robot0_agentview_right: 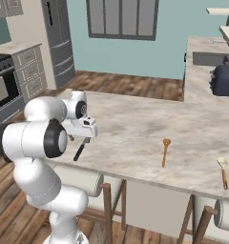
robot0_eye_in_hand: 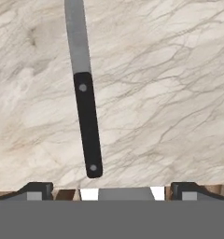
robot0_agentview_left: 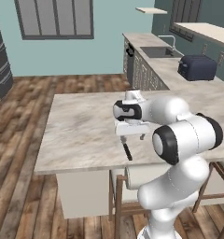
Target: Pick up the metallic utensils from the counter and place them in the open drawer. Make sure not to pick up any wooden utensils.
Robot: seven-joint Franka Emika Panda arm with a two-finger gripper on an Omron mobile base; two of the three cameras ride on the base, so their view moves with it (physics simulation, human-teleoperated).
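Hand view: knife (robot0_eye_in_hand: 86, 100) left of centre on tabletop (robot0_eye_in_hand: 170, 93), pincer (robot0_eye_in_hand: 112, 189) wide open, empty; off-centre descent could miss handle.

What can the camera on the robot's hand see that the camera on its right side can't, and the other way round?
The hand view shows the knife's grey blade and two rivets in its black handle. The right base view shows two wooden spoons, the white arm and the open tool. Both show the black-handled knife lying on the marbled counter.
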